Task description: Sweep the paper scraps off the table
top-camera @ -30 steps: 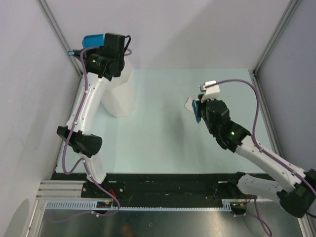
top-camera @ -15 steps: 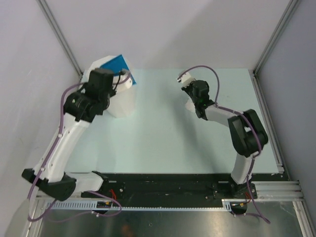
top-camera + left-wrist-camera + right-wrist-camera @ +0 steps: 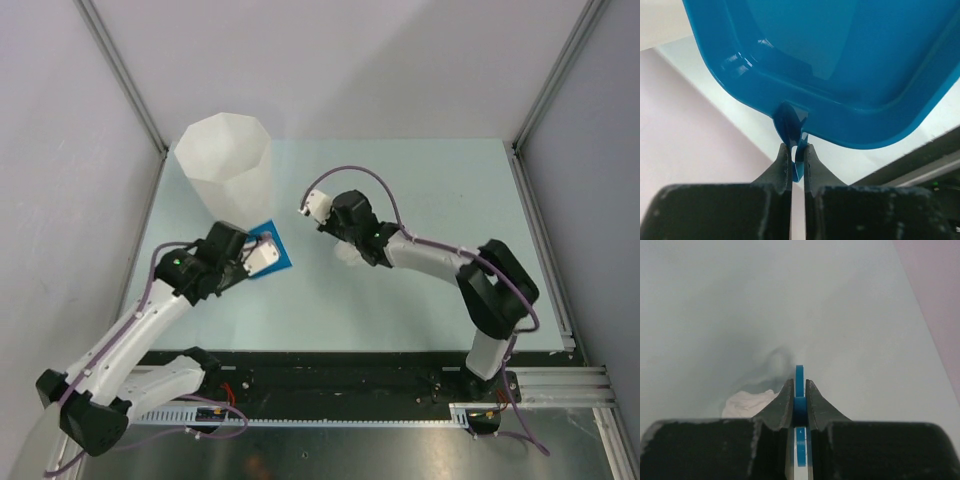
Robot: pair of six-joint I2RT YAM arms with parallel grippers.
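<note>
One paper scrap (image 3: 747, 402), judged a light, soft crumpled wad, lies on the worktop (image 3: 850, 315) just beside the right hand (image 3: 799, 385), which grips a thin blue handle (image 3: 799, 371); push it, do not pinch; the left hand (image 3: 796, 150) grips the blue dustpan (image 3: 840, 65) by its tab.

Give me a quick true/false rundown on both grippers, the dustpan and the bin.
1. The left gripper is clamped on the dustpan handle. True.
2. The dustpan is piled with paper. False: the part of its tray in view is bare.
3. The right gripper is wide open and empty. False: it is shut on a thin blue strip.
4. The bin stands upright at the far left corner of the table. True.
</note>
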